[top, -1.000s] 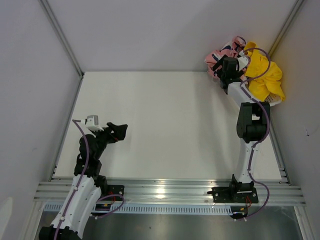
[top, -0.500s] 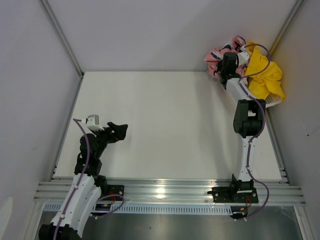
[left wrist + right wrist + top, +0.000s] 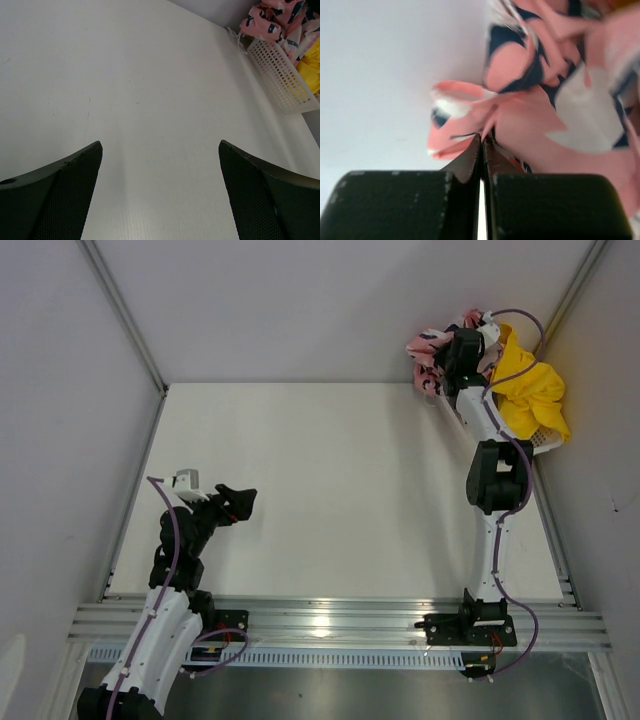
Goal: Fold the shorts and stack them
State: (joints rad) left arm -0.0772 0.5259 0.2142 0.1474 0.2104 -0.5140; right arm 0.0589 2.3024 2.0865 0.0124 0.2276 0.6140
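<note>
Your right gripper [image 3: 482, 139] has reached upper right, pinching the soft, light pink shorts [image 3: 560, 125] by a fold; left gripper [image 3: 160, 146] gapes.

Open table [image 3: 330, 490] ahead — basket [image 3: 280, 75] blocks far-right corner.

The flat white desk [image 3: 320, 490] is a plain matte sheet with a few faint scuffs, bordered by a silver metal rail [image 3: 330, 625] along its near edge. A white plastic mesh basket [image 3: 280, 75] sits in the far right corner, against the right edge.
</note>
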